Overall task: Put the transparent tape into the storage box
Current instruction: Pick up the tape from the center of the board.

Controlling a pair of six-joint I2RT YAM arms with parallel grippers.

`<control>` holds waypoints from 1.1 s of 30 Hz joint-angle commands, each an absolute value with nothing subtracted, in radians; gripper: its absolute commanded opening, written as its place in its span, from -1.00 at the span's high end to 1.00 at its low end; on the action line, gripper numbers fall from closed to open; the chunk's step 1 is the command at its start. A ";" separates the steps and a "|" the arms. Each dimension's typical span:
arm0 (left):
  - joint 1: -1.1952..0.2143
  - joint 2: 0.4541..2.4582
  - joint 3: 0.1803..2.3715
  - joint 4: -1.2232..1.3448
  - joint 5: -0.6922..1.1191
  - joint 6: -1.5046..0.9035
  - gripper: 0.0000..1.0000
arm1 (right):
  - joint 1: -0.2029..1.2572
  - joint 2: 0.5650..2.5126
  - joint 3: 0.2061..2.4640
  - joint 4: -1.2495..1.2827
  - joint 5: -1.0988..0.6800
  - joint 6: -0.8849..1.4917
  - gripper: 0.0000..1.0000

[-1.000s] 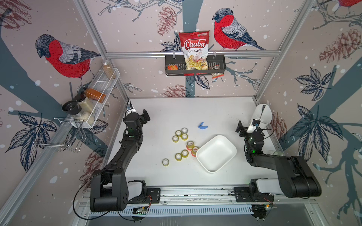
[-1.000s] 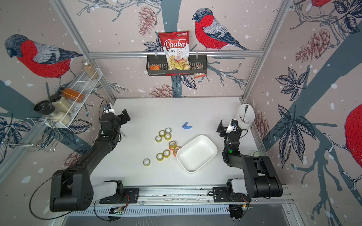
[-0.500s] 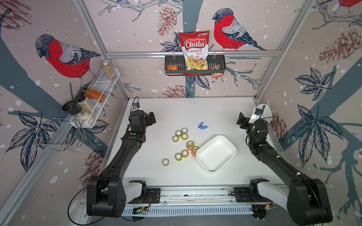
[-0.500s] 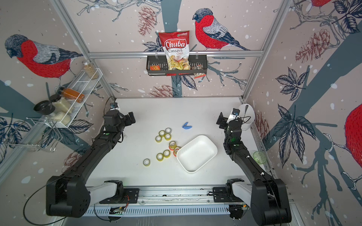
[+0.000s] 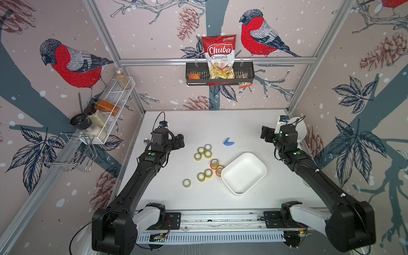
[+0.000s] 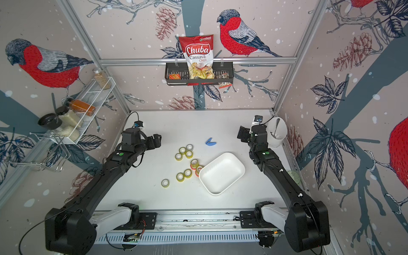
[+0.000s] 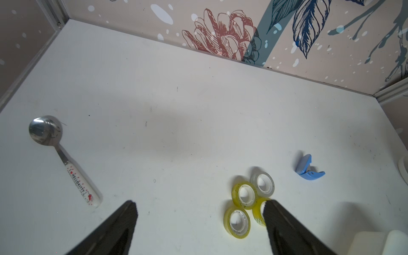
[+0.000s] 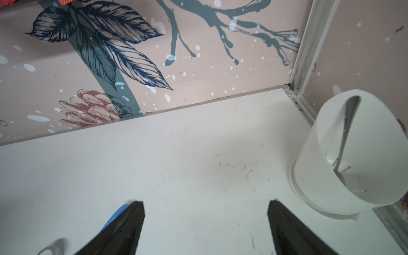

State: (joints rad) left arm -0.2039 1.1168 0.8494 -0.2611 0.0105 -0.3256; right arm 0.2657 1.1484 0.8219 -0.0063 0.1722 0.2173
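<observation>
Several small tape rolls lie in a loose group mid-table, left of the storage box point(image 5: 244, 173) point(image 6: 221, 173), a shallow white tray that is empty. One greyish clear roll point(image 5: 208, 147) point(image 7: 263, 183) touches yellow-tinted rolls point(image 5: 201, 151) point(image 7: 244, 195). Two yellow rolls on top of red-orange ones point(image 5: 214, 164) sit by the box's left rim, and a lone roll point(image 5: 186, 183) lies nearest the front. My left gripper point(image 5: 180, 141) point(image 7: 199, 207) hangs open above the table, left of the rolls, holding nothing. My right gripper point(image 5: 265, 133) point(image 8: 205, 207) is open over bare table behind the box.
A blue clip point(image 5: 228, 142) point(image 7: 309, 170) lies behind the rolls. A spoon point(image 7: 66, 161) rests near the left wall. A tall white cup point(image 6: 276, 132) point(image 8: 353, 154) with a utensil stands in the back right corner. Racks hang on the left and back walls.
Both arms have stretched out from their folded poses and carried the grippers inward over the table. The tape rolls and the box have not moved.
</observation>
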 commanded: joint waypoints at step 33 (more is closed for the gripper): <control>-0.452 1.162 0.654 -0.738 0.016 -0.773 -0.25 | 0.357 1.127 0.847 -0.374 -0.131 0.258 -0.66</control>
State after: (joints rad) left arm -0.4381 1.1538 0.6624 -0.7181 0.0193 -0.7525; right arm 0.3588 1.1210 0.8482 -0.3759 -0.1150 0.2592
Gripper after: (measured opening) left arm 0.623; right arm 0.828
